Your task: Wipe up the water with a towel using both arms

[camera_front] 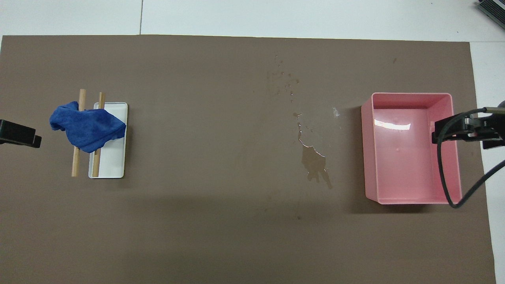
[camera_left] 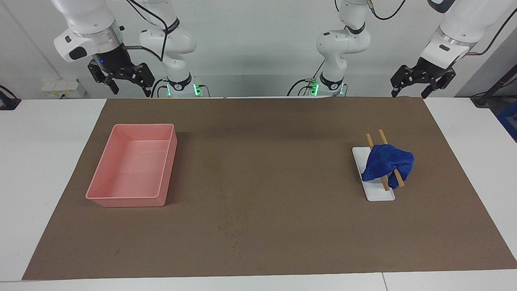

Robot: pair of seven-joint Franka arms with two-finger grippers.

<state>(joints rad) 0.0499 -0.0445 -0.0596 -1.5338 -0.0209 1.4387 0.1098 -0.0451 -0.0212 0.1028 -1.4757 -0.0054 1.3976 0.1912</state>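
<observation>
The royal-blue towel (camera_left: 385, 163) (camera_front: 86, 126) lies bunched over two wooden sticks (camera_left: 397, 176) (camera_front: 75, 161), one lying along a small white dish (camera_left: 377, 194) (camera_front: 112, 157) and the other beside it, toward the left arm's end of the table. A water puddle (camera_front: 311, 157) with scattered drops (camera_front: 284, 81) wets the brown mat beside the pink tray; in the facing view the water is only a faint mark (camera_left: 230, 224). My left gripper (camera_left: 408, 93) (camera_front: 19, 134) hangs open and empty, up in the air over the mat's edge at the towel's end. My right gripper (camera_left: 131, 91) (camera_front: 461, 128) hangs open and empty over the pink tray's outer edge.
A pink rectangular tray (camera_left: 125, 201) (camera_front: 369, 150) stands toward the right arm's end, with nothing but a glossy sheen inside. The brown mat (camera_left: 258, 250) (camera_front: 197, 221) covers most of the white table.
</observation>
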